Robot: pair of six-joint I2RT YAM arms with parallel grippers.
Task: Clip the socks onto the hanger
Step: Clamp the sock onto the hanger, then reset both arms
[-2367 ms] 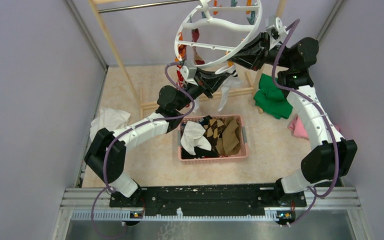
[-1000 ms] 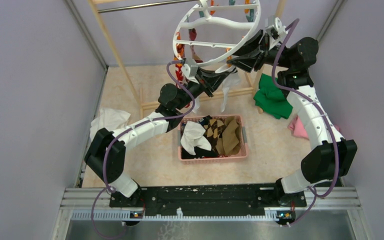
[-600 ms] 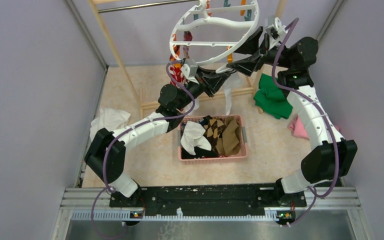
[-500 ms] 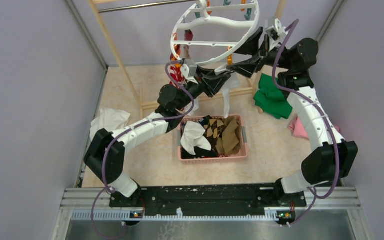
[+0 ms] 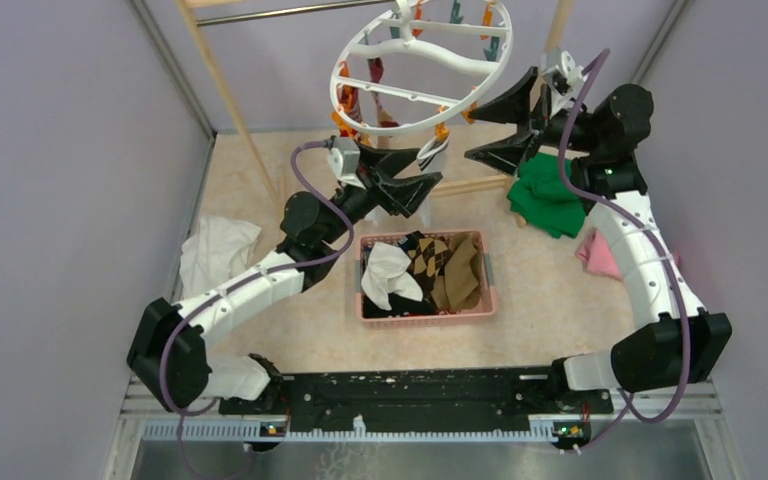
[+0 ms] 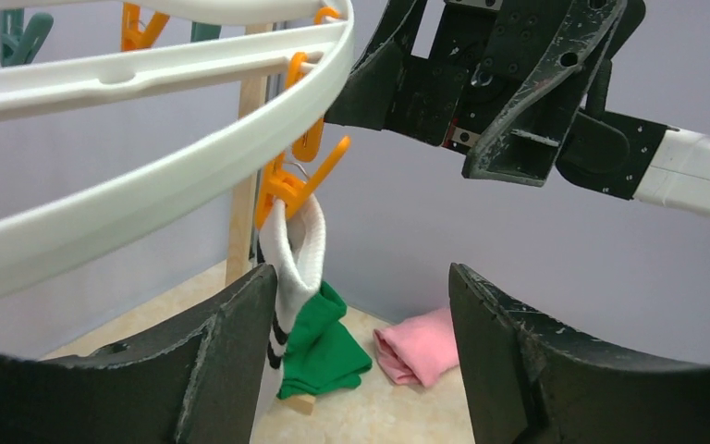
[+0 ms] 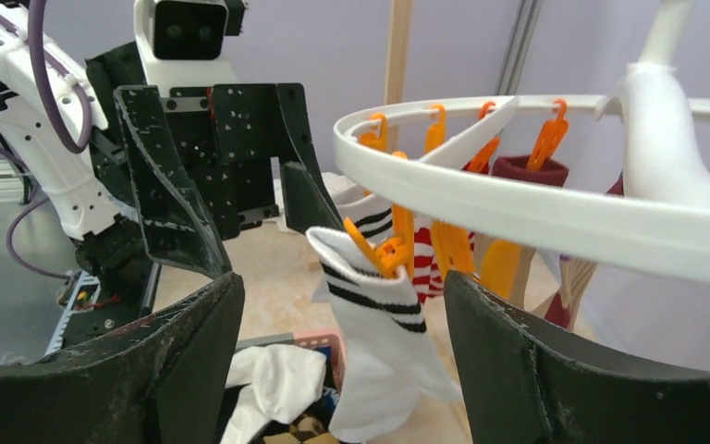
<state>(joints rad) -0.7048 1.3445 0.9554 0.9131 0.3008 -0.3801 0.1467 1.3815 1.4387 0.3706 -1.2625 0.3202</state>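
A white banded sock (image 7: pixel 379 361) hangs pegged on the hanger (image 7: pixel 518 217), centre frame; the left gripper (image 6: pixel 361 277) and right gripper (image 7: pixel 342 282) both have fingers apart, empty. More socks (image 5: pixel 430 270) remain in the basket (image 5: pixel 425 315), so the task looks partly done

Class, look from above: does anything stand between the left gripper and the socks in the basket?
Nothing visible does. The open left gripper hangs just beyond the basket, whose socks lie uncovered. The hanger and its clipped sock are up beside the gripper, not below it.
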